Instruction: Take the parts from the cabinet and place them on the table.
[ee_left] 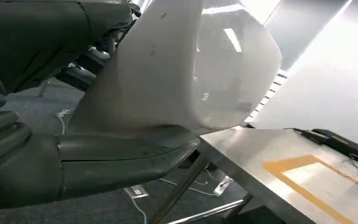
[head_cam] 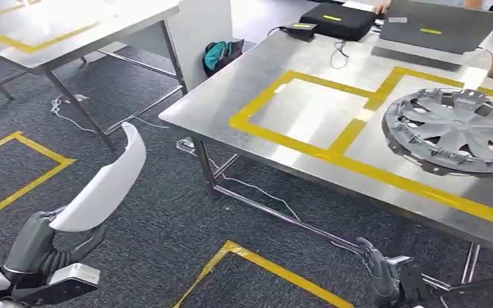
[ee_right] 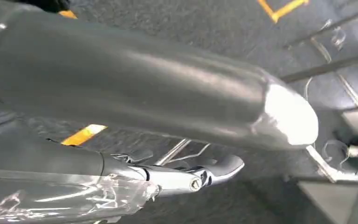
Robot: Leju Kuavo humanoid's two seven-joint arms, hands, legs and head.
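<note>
My left hand (head_cam: 42,240) grips a long curved white plastic part (head_cam: 106,183), holding it up over the carpet to the left of the steel table (head_cam: 244,96). Up close, the white part (ee_left: 182,70) rests between the thumb and dark fingers (ee_left: 112,161) of my left hand (ee_left: 37,154). A silver wheel cover (head_cam: 456,128) lies on the table inside a yellow-taped square. My right hand (head_cam: 385,276) hangs low beside the table's front edge with nothing in it, its fingers (ee_right: 214,170) apart.
A second steel table (head_cam: 70,32) stands at the back left. Laptops and a black case (head_cam: 340,19) sit at the far end of the near table. Cables and a power strip (head_cam: 186,144) lie on the carpet under the table. Yellow tape squares (head_cam: 13,173) mark the floor.
</note>
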